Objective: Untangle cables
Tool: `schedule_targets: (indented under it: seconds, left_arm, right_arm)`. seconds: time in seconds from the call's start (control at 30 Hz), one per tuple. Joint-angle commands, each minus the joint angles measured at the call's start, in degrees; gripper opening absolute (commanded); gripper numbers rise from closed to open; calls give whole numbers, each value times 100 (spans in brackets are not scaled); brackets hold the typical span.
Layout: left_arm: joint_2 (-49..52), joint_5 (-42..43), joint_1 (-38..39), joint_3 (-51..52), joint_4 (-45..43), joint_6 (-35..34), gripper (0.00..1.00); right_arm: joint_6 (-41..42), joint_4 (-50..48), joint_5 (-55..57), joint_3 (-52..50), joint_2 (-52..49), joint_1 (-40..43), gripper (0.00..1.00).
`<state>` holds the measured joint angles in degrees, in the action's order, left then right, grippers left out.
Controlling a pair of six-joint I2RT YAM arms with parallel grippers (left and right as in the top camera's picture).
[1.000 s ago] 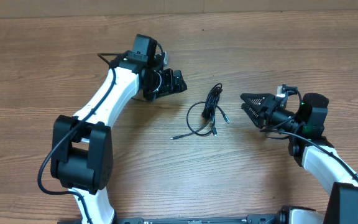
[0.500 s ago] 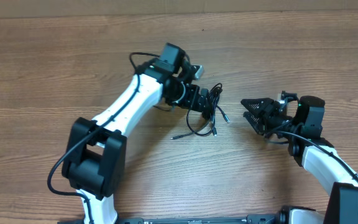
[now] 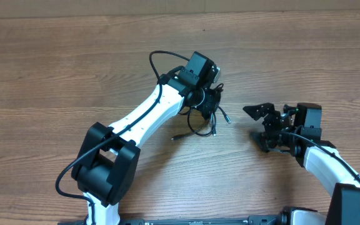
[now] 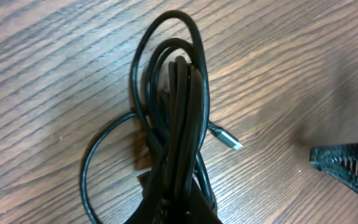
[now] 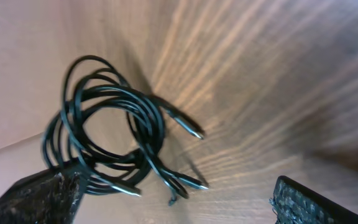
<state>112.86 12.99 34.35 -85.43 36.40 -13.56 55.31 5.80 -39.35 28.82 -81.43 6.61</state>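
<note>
The cables (image 3: 212, 124) lie as one tangled black bundle in the middle of the wooden table. My left gripper (image 3: 209, 101) has reached over the bundle's far end and is shut on the cables. In the left wrist view the looped cables (image 4: 179, 81) run straight into the closed jaws of my left gripper (image 4: 180, 202), and a loose plug (image 4: 230, 140) sticks out to the right. My right gripper (image 3: 259, 125) stands wide open to the right of the bundle, apart from it. The right wrist view shows the cables (image 5: 104, 134) ahead of my right gripper (image 5: 173, 190), nothing between its fingers (image 5: 312, 202).
The wooden table (image 3: 305, 56) ends at a back edge along the top of the overhead view. A thick black wire (image 3: 158, 59) loops off the left arm behind the bundle. The tip of the right gripper's finger (image 4: 347, 167) shows at the right edge of the left wrist view.
My left arm swung right from the far left of the bundle onto it and shut on the cables. The right gripper's jaws spread wider.
</note>
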Motion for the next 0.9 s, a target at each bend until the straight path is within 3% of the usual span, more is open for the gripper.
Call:
schedule_targets:
  seconds: [0.0,0.23,0.63,0.77,0.8,0.87]
  left_arm:
    - [-7,-122,-61,-9,120,-4,4]
    - [-15,1394,-227,-111,595,809,4]
    - [-15,3108,-728,-525,1687,2153,4]
    - [-15,3901,-975,-529,1991,3250,4]
    - [-15,3934,-1054,-529,2022,3425,4]
    - [-15,3866,-1202,-529,2031,3595,4]
  right_arm:
    - [-33,109,96,42,74,-24,100]
    - [-33,208,98,42,74,-24,100]
    - [-33,208,98,42,74,-24,100]
    - [4,-55,35,42,74,-24,100]
    - [7,-157,-96,42,74,-24,99]
    - [7,-420,-479,42,74,-24,77]
